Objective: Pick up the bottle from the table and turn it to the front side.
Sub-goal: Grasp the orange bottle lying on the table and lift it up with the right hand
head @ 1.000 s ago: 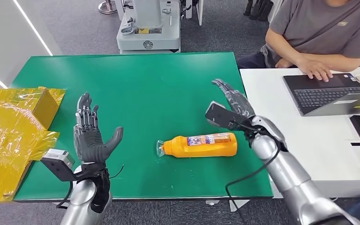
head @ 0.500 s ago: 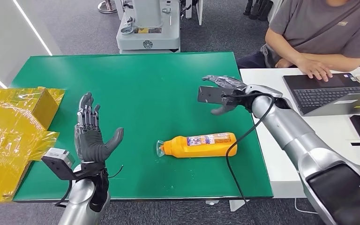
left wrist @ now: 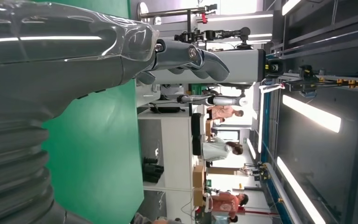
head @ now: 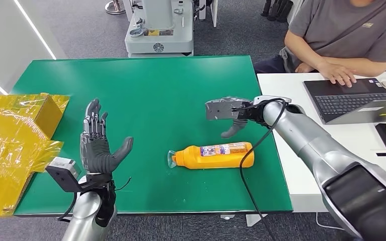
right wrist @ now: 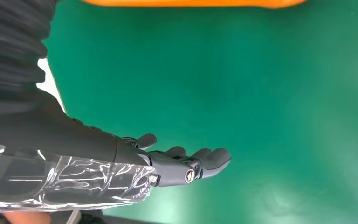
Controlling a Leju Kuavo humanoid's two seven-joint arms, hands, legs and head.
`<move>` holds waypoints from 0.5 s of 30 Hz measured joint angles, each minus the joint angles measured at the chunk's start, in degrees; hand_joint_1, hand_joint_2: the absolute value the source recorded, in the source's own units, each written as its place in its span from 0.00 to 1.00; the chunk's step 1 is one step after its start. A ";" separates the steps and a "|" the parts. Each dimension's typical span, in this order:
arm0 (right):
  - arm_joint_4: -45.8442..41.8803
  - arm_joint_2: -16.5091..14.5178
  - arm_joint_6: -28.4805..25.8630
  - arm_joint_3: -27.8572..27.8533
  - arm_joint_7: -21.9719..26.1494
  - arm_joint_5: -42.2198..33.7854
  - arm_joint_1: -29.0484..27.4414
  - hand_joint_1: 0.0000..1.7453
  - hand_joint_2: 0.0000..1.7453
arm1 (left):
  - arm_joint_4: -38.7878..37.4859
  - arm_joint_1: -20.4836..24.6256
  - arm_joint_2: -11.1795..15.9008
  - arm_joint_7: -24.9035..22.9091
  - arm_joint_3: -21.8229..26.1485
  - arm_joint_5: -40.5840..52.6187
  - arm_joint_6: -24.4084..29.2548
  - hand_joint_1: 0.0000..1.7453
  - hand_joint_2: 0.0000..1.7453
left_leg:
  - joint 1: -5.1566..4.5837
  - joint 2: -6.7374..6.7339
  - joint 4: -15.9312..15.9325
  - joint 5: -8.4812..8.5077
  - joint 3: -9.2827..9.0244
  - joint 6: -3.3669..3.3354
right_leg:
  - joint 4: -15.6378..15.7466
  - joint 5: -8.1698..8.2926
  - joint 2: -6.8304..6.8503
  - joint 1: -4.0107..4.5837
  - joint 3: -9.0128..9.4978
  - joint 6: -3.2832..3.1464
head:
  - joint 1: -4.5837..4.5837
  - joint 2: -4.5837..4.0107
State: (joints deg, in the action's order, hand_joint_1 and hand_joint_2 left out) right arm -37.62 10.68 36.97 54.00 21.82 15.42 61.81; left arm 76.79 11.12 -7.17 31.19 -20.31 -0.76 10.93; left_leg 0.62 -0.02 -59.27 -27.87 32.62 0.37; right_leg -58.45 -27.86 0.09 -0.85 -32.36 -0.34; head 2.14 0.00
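Head view takes in a green table (head: 146, 90) with an orange bottle (head: 213, 155) lying on its side near the front right part, clear cap end toward the robot's left, printed label facing up. The right hand (head: 233, 114) hangs above the green surface just behind the bottle, not touching it, palm turned toward the bottle, fingers spread and holding nothing; the right wrist view shows those fingers (right wrist: 200, 163) extended over bare green, with the orange bottle (right wrist: 191, 3) as a strip at the picture's edge. The left hand (head: 96, 143) stands upright over the front left part of the table, palm open, fingers apart and empty, well apart from the bottle. At the table's left edge sit yellow film-wrapped boxes (head: 17, 135). Touching the table's right side is a white desk (head: 291, 100) carrying an open laptop (head: 352, 100), where a seated person in a grey shirt (head: 352, 30) rests a hand on the keyboard. Behind the green table, on grey carpet, stands a pale grey machine base (head: 159, 30). The left wrist view shows the left hand's fingers (left wrist: 186, 56) over the green surface, and beyond it a bright hall with long ceiling lights and several people in the distance.
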 joint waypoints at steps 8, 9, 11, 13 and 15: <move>0.20 0.95 -0.72 3.58 -0.96 -1.67 -0.51 0.00 1.00 | 0.91 -1.13 -0.06 -0.50 0.55 0.98 -0.31 0.00 1.00 | -0.01 -0.01 -0.01 0.00 -0.01 0.00 | 0.03 0.00 -0.01 -0.01 -0.02 0.00 | 0.00 0.00; 0.09 1.24 -1.08 4.08 -1.03 -1.73 -0.79 0.00 1.00 | 1.01 -1.26 -0.08 -0.55 0.64 1.12 -0.41 0.00 1.00 | -0.01 0.00 -0.02 0.00 0.00 0.00 | 0.03 0.00 0.00 -0.01 -0.02 0.00 | 0.01 0.00; -0.19 1.92 -1.81 5.04 -1.20 -1.75 -1.58 0.00 1.00 | 1.21 -1.49 -0.13 -0.70 0.73 1.34 -0.65 0.00 1.00 | -0.01 0.01 -0.02 0.00 0.01 0.00 | 0.03 0.00 0.01 -0.01 -0.02 0.00 | 0.00 0.00; -0.38 2.51 -2.25 5.78 -1.39 -1.76 -2.37 0.00 1.00 | 1.31 -1.68 -0.19 -0.89 0.80 1.46 -0.83 0.00 1.00 | -0.01 0.01 -0.03 0.00 0.01 0.00 | 0.03 0.00 0.00 -0.01 -0.03 0.00 | 0.00 0.00; -0.54 3.06 -2.59 6.24 -1.90 -1.93 -3.04 0.00 1.00 | 1.37 -1.76 -0.32 -1.08 0.88 1.63 -1.01 0.00 1.00 | -0.01 0.01 -0.03 0.00 0.01 0.00 | 0.03 0.00 -0.01 -0.01 -0.04 0.00 | 0.01 0.00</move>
State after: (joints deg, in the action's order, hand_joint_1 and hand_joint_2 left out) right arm -38.16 13.74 34.38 60.24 19.93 13.49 58.77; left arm 78.16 9.36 -7.49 30.11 -19.43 0.87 9.92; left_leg 0.62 -0.01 -59.30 -27.88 32.63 0.37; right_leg -58.42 -27.86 0.09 -0.86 -32.40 -0.33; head 2.14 0.00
